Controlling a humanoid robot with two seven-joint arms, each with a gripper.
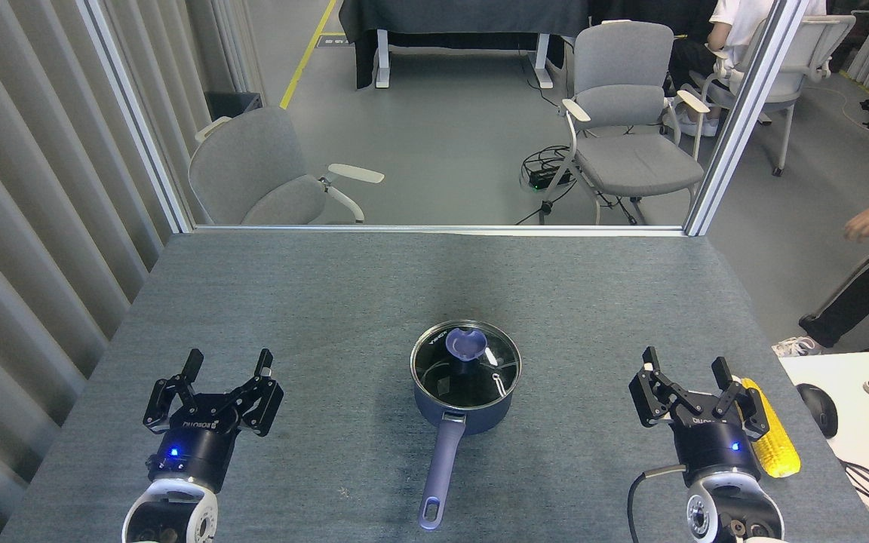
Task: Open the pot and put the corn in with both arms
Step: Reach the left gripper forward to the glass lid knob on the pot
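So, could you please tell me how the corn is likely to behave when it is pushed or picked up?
The corn looks round and lies flat, so it would probably roll sideways. Its bumpy kernels should give some grip, and it appears stiff.

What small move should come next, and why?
Probably bring the open left gripper over the lavender knob of the glass lid, which sits on the dark blue saucepan. The yellow corn cob lies beside the open right gripper.

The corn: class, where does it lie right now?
In the head view the corn lies on the table's near right side, just beyond the right gripper, well right of the lidded pot.
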